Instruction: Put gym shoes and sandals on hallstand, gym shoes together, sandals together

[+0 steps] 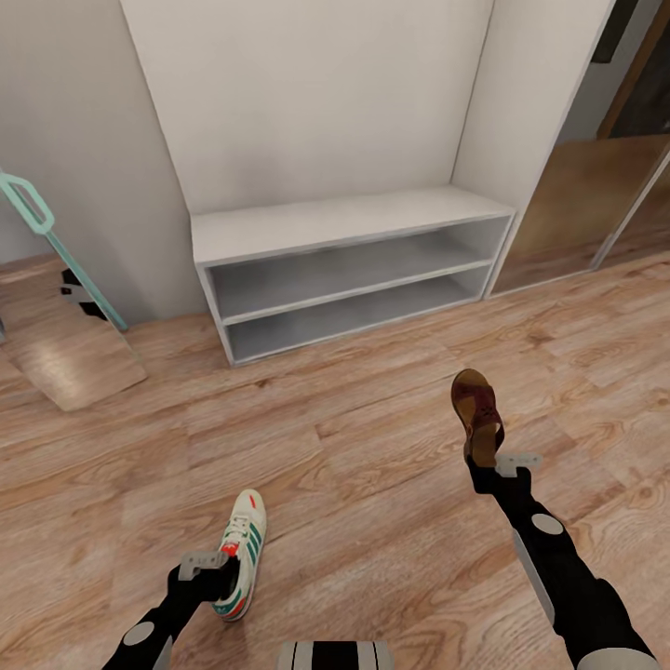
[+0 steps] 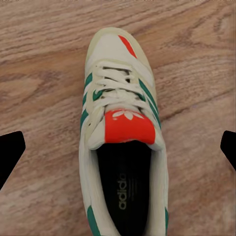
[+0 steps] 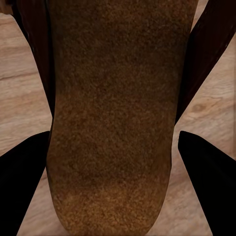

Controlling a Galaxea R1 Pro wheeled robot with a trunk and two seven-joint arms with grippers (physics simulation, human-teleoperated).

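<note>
White lace-up gym shoe with green stripes (image 1: 244, 551) lies on the floor below the left gripper (image 1: 212, 575), its fingers (image 2: 11, 152) wide open on either side of the shoe. At right, the right gripper (image 1: 486, 458) holds a dark brown leather sandal (image 1: 475, 405) above the wood-plank floor (image 1: 372, 484). Both should be carried level to the pale grey two-shelf rack (image 1: 344, 223) and set well in from its front edge.

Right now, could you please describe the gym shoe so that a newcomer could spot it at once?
Start at the pale two-shelf rack against the wall, then come down the wood floor to the left gripper. The gym shoe there is white with green stripes, unlike the brown sandal.
</note>
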